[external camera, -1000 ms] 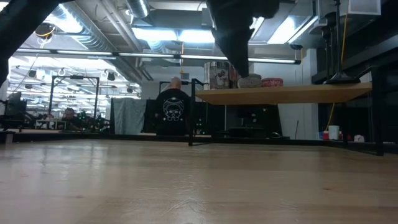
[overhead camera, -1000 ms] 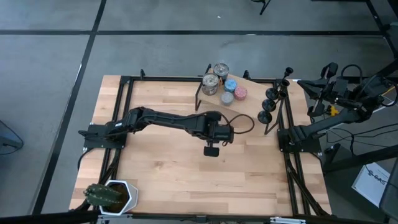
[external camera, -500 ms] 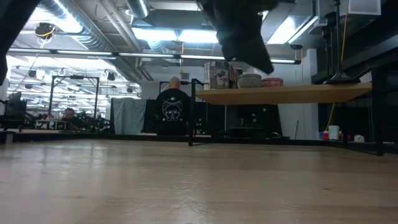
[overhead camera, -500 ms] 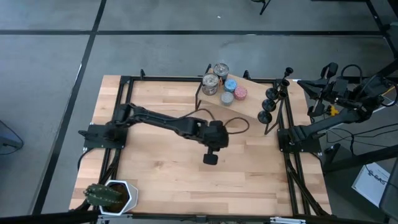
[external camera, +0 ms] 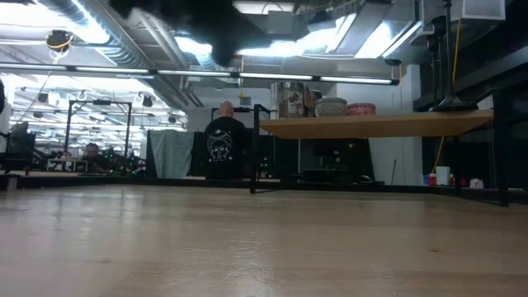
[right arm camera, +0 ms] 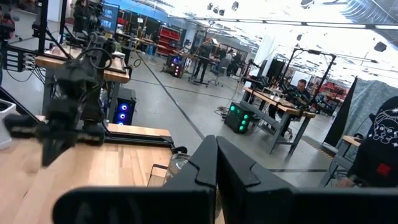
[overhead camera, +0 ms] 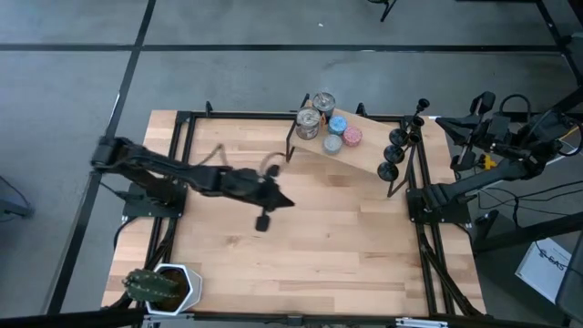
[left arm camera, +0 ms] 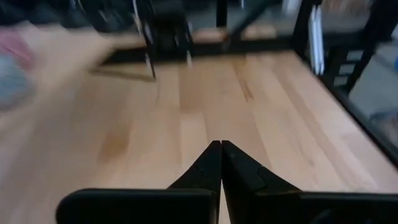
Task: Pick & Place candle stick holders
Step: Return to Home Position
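Observation:
Three black candle stick holders (overhead camera: 398, 137) stand in a row by their round bases on the right end of a raised wooden shelf (overhead camera: 364, 157) at the table's far right. In the low view one base (external camera: 456, 103) shows on that shelf. My left gripper (overhead camera: 284, 201) hangs shut over the table's middle left, holding nothing; its closed fingertips (left arm camera: 221, 146) point across bare wood. My right gripper (right arm camera: 216, 144) is shut and held high beyond the table's right edge, near the holders, with nothing in it.
Two shiny cans (overhead camera: 315, 113) and small blue, grey and pink discs (overhead camera: 342, 133) share the shelf's left end. A potted cactus (overhead camera: 157, 285) sits at the near left corner. A black frame (overhead camera: 182, 137) rims the table. A person (external camera: 224, 148) stands in the room behind.
My left gripper has drawn back from the table's middle toward the left edge, the arm folding in toward its base. It has tipped up from pointing down to nearly level. The holders have stayed where they were.

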Tool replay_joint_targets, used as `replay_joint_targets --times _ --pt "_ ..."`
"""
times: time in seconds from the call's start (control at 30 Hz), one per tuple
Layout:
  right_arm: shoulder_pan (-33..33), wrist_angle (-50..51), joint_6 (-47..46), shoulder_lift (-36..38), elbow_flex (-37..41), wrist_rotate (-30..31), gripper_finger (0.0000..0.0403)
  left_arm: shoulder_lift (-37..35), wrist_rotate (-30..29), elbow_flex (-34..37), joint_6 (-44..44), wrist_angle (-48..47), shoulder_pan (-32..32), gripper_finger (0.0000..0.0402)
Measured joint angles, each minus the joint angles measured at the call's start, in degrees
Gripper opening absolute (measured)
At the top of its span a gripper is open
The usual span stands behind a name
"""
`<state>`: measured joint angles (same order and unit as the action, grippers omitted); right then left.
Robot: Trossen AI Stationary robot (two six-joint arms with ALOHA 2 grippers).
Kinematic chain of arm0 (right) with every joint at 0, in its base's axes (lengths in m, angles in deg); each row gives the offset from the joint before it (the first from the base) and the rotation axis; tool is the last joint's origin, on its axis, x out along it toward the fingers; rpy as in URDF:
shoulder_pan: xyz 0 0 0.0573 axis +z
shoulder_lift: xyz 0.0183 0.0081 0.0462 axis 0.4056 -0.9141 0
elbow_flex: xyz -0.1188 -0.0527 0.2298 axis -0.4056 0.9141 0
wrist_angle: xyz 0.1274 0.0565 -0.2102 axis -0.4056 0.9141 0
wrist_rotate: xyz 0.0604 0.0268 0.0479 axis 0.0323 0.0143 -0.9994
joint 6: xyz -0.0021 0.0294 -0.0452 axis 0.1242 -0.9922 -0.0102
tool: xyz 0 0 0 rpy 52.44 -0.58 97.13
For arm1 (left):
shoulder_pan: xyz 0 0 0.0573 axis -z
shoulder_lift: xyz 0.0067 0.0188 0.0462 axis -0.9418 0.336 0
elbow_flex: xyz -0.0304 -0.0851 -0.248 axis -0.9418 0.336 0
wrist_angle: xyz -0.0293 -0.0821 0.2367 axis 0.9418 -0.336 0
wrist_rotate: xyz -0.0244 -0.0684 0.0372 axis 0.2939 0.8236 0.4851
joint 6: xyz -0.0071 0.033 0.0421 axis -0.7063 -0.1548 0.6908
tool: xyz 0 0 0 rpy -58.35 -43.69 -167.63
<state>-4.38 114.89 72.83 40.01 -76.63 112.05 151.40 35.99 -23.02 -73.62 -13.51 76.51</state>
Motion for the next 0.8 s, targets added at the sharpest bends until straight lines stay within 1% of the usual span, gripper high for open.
replay_joint_targets --times 0.2,0.37,0.57,0.73,0.8 --pt "-0.02 0.02 0.01 0.0 0.02 0.0 0.0005 -15.19 -0.09 14.98 -0.35 10.61 -1.18 0.0004" --pt "-0.02 -0.02 0.02 0.0 0.02 0.0 0.0005 -25.48 -0.18 24.48 -0.51 15.33 -2.29 0.0003" --pt "-0.01 0.0 0.0 0.0 0.01 0.0 0.0005 -33.85 -0.18 35.3 -1.56 25.64 -3.31 0.0004" --pt "-0.01 0.0 0.01 0.0 0.01 0.0 0.0005 -37.92 -0.2 43.16 -2.0 33.58 -3.32 0.0003" --pt "-0.02 -0.02 0.02 -0.02 0.0 0.0 0.0005 -39.24 -0.73 45.47 -2.37 34.8 -3.32 0.0002"
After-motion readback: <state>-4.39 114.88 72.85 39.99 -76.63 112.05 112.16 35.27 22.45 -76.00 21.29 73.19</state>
